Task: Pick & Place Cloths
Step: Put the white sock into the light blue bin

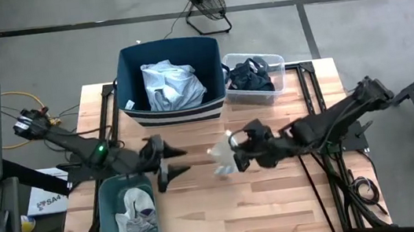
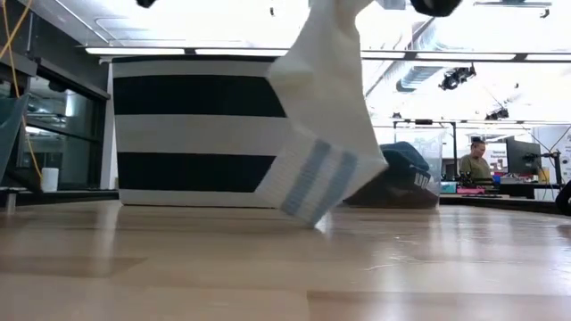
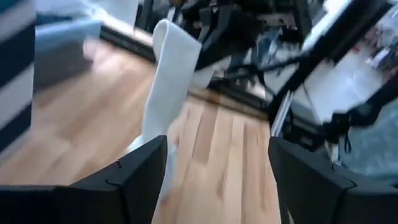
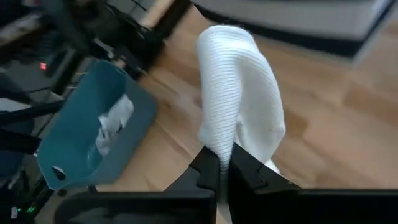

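Pale wooden planks form the table (image 1: 281,202), where the right gripper (image 1: 237,153) near the middle pinches a white ribbed sock (image 4: 239,99) that hangs folded over from its closed fingers, two light blue stripes (image 2: 319,183) showing near its lower end just above the wood. At the far edge stands a navy fabric bin (image 1: 129,78) holding a light blue shirt (image 1: 171,85), beside a clear box (image 1: 276,64) of dark pieces. The left gripper (image 1: 167,162) moves with fingers spread beside a teal tub (image 1: 110,215) at the near left corner, socks (image 1: 136,212) inside it.
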